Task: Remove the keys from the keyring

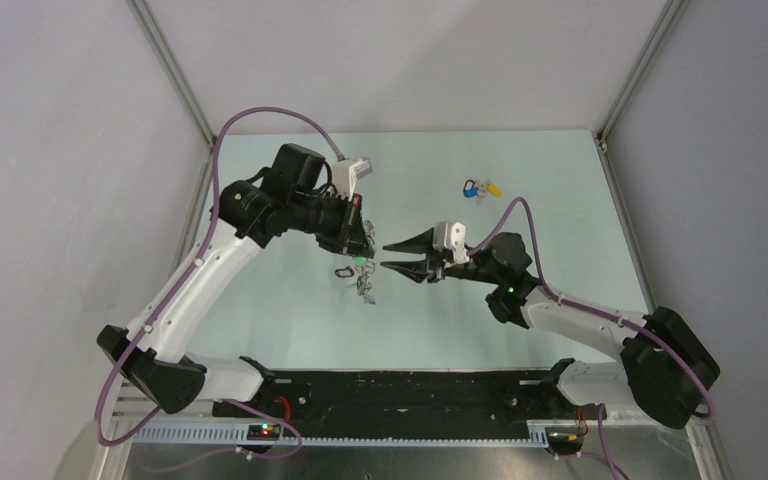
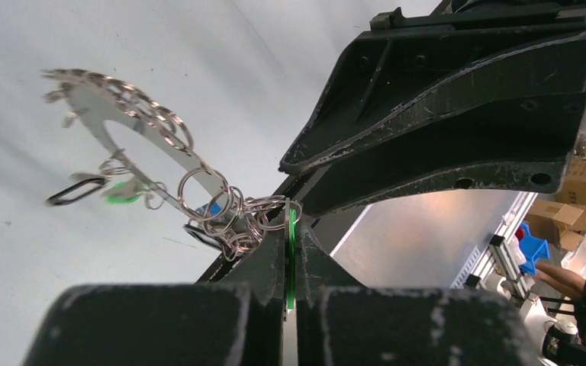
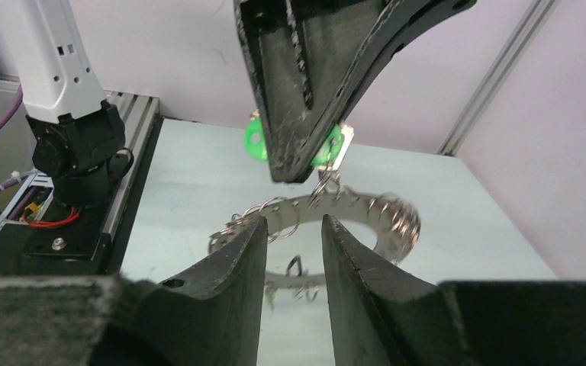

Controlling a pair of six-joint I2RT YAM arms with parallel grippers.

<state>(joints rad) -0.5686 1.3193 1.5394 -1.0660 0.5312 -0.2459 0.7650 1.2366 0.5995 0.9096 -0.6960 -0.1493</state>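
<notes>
The left gripper (image 3: pixel 296 160) is clamped on a green-headed key (image 3: pixel 255 142), the keyring (image 2: pixel 91 97) hangs under it, and the right gripper (image 3: pixel 294 223) nearby has its jaws apart.

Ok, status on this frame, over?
Left gripper shut on green key, keyring hanging off it. Right gripper open, close by, holding nothing. Loose key bunch lying well clear.

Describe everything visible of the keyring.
The keyring is a large flat grey metal ring, wide hole, toothed outer rim strung with small split rings. It hangs tilted below the left gripper, whose fingers pinch a green key linked to it. The open right gripper faces it, seemingly not touching.
</notes>
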